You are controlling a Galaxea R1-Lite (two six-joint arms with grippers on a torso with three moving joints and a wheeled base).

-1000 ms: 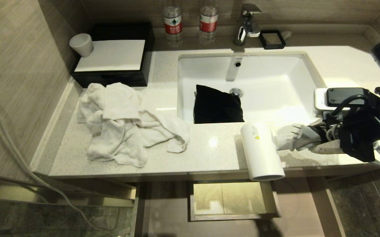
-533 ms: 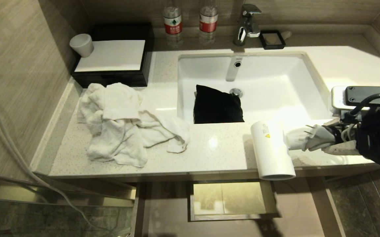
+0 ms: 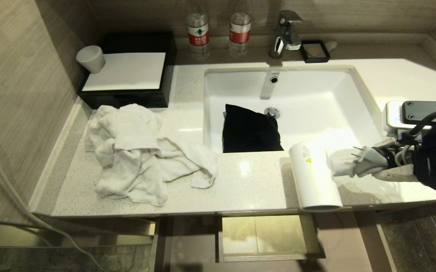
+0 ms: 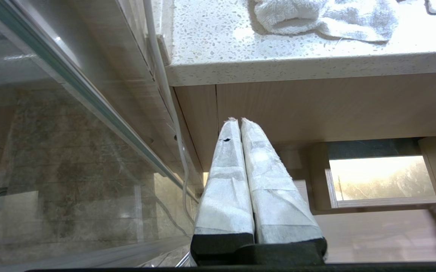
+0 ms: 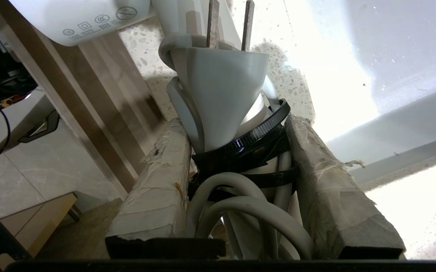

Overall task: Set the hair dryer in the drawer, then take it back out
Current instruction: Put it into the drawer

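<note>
1. At the counter's [image 3: 248,181] front edge near its right end, the right gripper [image 3: 391,168] clenched the hair dryer [image 3: 316,175] by its handle and bundled cord; over the last second the dryer had shifted rightward along that edge, barrel overhanging.
2. Below, the drawer [image 3: 270,257] stood open and held nothing visible; likely the dryer was out, awaiting set-down.
3. The left gripper [image 4: 240,124] hung pressed shut below the counter.

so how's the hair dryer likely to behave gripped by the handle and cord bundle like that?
Likely front-heavy: the hair dryer has its fat barrel far beyond the right gripper, so it may droop. The smooth, round barrel would probably roll if set down. The strapped cord bundle between the fingers may compress and shift.
</note>
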